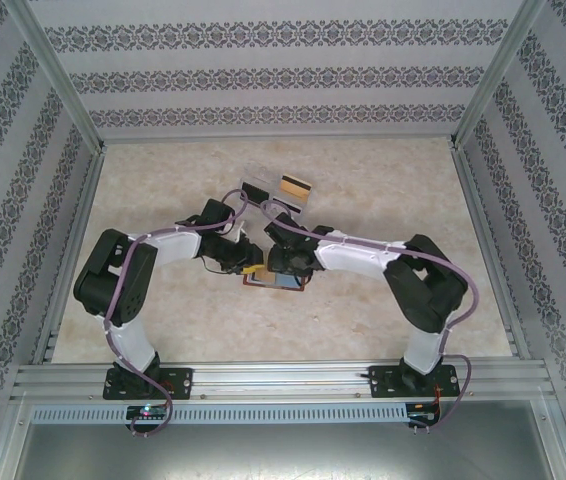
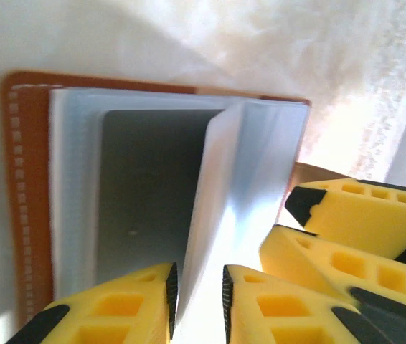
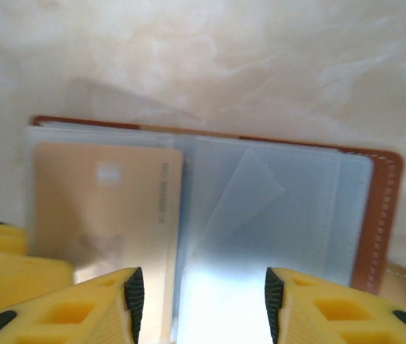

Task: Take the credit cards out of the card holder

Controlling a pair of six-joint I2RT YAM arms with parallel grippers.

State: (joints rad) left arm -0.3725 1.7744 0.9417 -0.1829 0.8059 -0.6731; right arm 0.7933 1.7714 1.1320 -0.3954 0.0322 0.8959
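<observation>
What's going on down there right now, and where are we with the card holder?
Both arms are bent over the open card holder in the middle of the table. The left claw straddles one clear sleeve, though I can't tell if it pinches it. The right claw hangs open over the holder's pages. A tan card sits in one pocket and a grey card in another, so those are not yet out.

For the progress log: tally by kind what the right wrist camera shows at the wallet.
card holder: 1
credit card in its pocket: 1
grippers: 2 (left gripper, right gripper)
Total: 4
</observation>
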